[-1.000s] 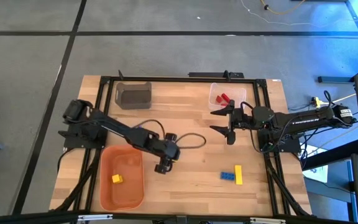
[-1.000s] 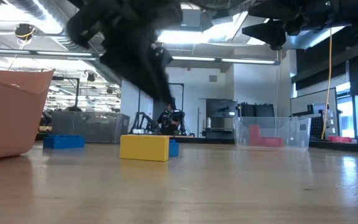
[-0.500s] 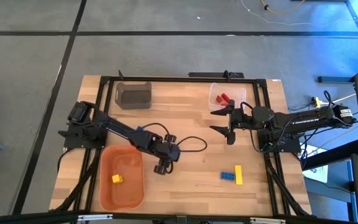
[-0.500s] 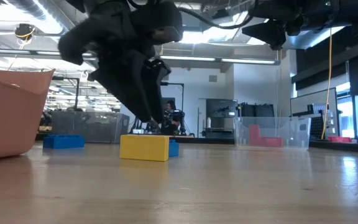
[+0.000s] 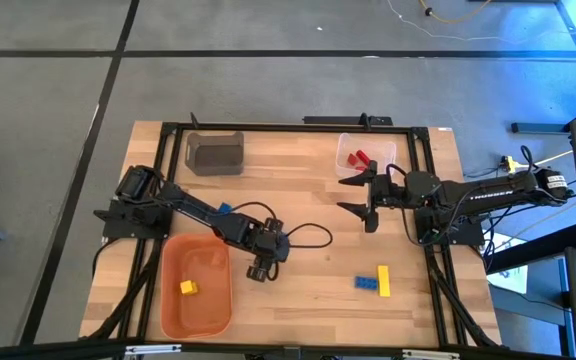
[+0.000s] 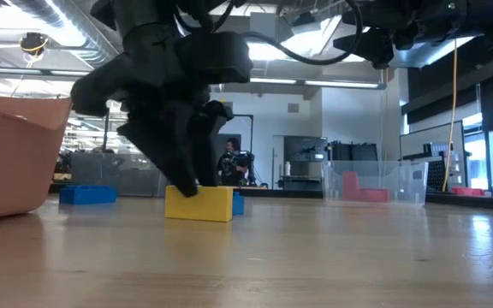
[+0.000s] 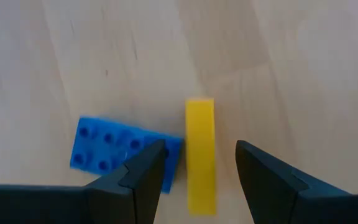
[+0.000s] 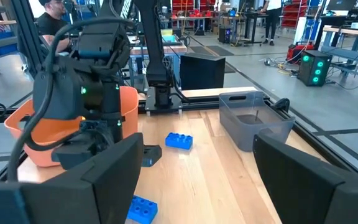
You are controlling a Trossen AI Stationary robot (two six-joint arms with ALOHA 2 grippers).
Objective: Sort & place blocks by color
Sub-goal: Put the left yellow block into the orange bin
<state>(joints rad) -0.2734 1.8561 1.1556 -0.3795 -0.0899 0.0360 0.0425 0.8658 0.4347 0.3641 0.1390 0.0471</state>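
A long yellow block (image 5: 383, 282) lies flat on the table with a blue block (image 5: 366, 283) against its left side. In the left wrist view another yellow block (image 7: 201, 155) and blue block (image 7: 120, 149) show under my left gripper (image 7: 201, 149), the yellow one between its part-open fingers. That gripper (image 5: 258, 268) hangs low over the table's middle, left of the first pair, touching nothing. Another blue block (image 5: 224, 209) lies beside the left arm. A yellow block (image 5: 188, 287) sits in the orange bin (image 5: 196, 315). Red blocks (image 5: 359, 157) sit in the clear bin. My right gripper (image 5: 351, 195) waits open in the air near the clear bin.
A grey bin (image 5: 215, 152) stands at the far edge, left of the middle, and the clear bin (image 5: 383, 150) stands at the far edge on the right. A black cable (image 5: 308, 230) loops off the left wrist. Bare wood lies between the gripper and the block pair farther right.
My left gripper has come down toward the table, its fingers dropping from well above the yellow block's height to about level with it in the low view. Its place over the table has hardly shifted. The blocks have stayed put.
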